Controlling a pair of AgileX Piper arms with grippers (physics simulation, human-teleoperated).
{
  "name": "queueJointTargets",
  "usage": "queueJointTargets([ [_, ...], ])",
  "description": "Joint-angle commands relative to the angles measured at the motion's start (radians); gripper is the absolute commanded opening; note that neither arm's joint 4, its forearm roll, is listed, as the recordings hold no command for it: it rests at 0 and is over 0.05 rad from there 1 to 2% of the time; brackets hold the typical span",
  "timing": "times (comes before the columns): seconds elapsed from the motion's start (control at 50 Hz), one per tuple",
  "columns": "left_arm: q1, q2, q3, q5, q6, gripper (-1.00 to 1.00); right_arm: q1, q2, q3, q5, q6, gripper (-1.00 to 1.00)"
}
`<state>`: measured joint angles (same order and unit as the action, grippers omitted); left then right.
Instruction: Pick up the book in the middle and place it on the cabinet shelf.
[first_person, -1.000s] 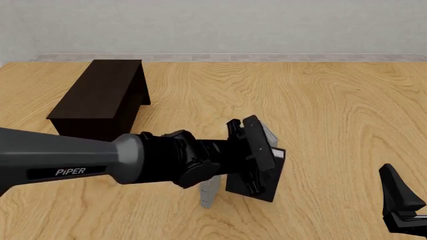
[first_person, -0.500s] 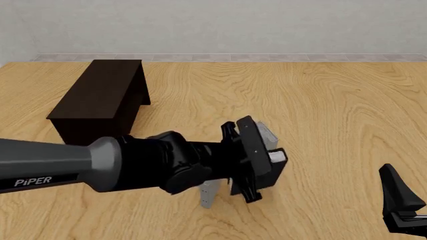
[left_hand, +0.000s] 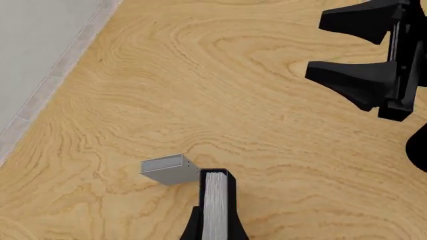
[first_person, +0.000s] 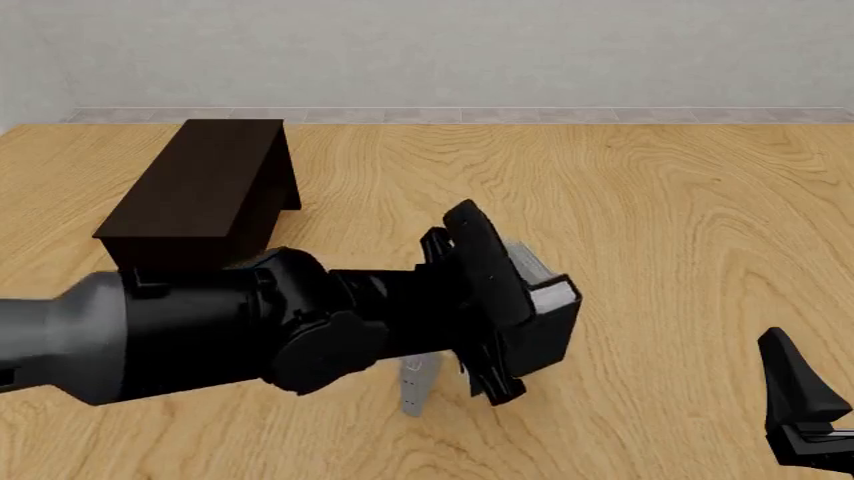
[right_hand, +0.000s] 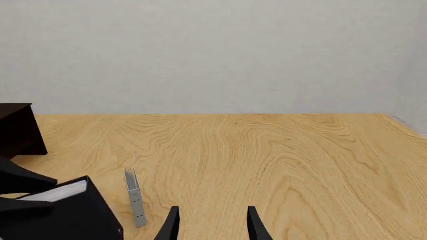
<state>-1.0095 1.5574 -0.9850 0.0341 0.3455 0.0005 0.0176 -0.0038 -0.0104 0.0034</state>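
The book, dark with a white page edge, sits clamped in the jaws of the left gripper near the middle of the tabletop, tilted, with one thin grey book upright just near and left of it and another grey book lying just beyond it. The cabinet stands well apart at the far left. The right gripper hangs at the near right with its jaws apart, holding nothing.
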Motion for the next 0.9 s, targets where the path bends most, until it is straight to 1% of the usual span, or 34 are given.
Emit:
queueJointTargets([
  [0.02,-0.02,-0.076,0.003,0.033,0.019,-1.0,0.0,0.0,0.0,0.0,0.0,1.0],
  [0.2,-0.028,-0.134,-0.005,0.076,0.029,-1.0,0.0,0.0,0.0,0.0,0.0,1.0],
  [0.22,-0.023,-0.141,-0.005,0.073,0.038,-1.0,0.0,0.0,0.0,0.0,0.0,1.0],
  [0.34,-0.019,-0.17,-0.023,0.104,0.034,-1.0,0.0,0.0,0.0,0.0,0.0,1.0],
  [0.4,-0.02,-0.186,-0.018,0.107,0.033,-1.0,0.0,0.0,0.0,0.0,0.0,1.0],
  [0.54,-0.013,-0.219,-0.027,0.129,0.048,-1.0,0.0,0.0,0.0,0.0,0.0,1.0],
  [0.6,0.005,-0.238,-0.055,0.145,0.046,-1.0,0.0,0.0,0.0,0.0,0.0,1.0],
  [0.78,0.034,-0.278,-0.07,0.152,0.054,-1.0,0.0,0.0,0.0,0.0,0.0,1.0],
  [0.9,0.063,-0.298,-0.105,0.174,0.062,-1.0,0.0,0.0,0.0,0.0,0.0,1.0],
])
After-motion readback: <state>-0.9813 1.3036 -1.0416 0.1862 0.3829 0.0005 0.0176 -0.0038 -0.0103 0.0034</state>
